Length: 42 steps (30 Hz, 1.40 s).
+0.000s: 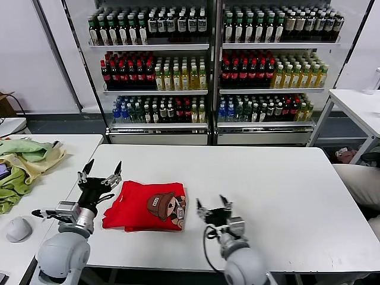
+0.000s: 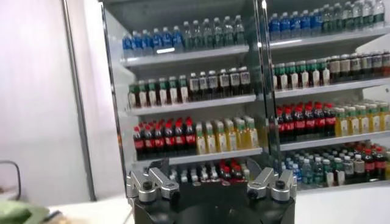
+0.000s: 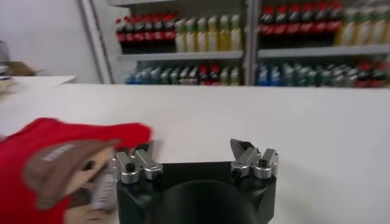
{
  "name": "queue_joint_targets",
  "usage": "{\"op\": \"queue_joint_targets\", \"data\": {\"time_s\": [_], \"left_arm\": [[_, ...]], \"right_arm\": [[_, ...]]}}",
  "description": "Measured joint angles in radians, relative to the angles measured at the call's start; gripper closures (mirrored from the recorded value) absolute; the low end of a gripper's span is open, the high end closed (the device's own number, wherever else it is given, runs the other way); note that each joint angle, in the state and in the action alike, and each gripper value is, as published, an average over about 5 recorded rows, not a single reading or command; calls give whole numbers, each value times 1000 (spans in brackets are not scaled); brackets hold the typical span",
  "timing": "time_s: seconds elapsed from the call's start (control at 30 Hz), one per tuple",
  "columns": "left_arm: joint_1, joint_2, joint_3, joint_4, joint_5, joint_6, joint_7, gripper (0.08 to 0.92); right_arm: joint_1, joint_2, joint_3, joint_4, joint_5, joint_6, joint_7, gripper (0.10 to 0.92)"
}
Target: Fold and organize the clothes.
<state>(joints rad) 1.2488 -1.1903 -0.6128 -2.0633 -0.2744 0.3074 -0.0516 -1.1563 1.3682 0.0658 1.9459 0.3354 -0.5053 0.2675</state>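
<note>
A folded bright red T-shirt (image 1: 148, 206) with a brown cartoon character print lies on the white table (image 1: 267, 184), print side up. It also shows in the right wrist view (image 3: 55, 167). My left gripper (image 1: 101, 170) is open and empty, raised just left of the shirt, fingers pointing forward. My right gripper (image 1: 214, 205) is open and empty, just right of the shirt's right edge. In the left wrist view the left gripper (image 2: 210, 173) faces the drink shelves. In the right wrist view the right gripper (image 3: 194, 152) stands above the bare table beside the shirt.
Pale green and yellow cloths (image 1: 24, 160) lie on a side table at the left, with a grey mouse (image 1: 19, 228) near its front. Glass-door fridges full of bottles (image 1: 208, 65) stand behind the table. Another white table (image 1: 359, 104) is at the far right.
</note>
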Motion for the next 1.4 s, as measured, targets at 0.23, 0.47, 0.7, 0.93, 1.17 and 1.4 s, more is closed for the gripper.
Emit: {"op": "queue_joint_targets", "data": {"time_s": [0.23,0.47,0.7,0.93,1.17,1.4], "left_arm": [[3,13,-39,17,23,-40,48,177],[-4,18,-51,30,34,-63,74,177],[-9,17,-46,41,40,-92,89,177],[-9,19,-40,54,48,-135,92,177],[-6,26,-44,72,68,-187,92,177],[-22,10,-20,95,96,-240,96,177]], "right_arm": [[97,21,-77,-106,119,-30,31,208],[135,21,-121,-147,211,-35,38,371],[147,28,-141,-171,257,-23,38,569],[149,26,-135,-162,266,3,20,769],[122,-70,-35,-60,252,-12,-34,895],[44,-212,159,3,216,-37,-138,889]]}}
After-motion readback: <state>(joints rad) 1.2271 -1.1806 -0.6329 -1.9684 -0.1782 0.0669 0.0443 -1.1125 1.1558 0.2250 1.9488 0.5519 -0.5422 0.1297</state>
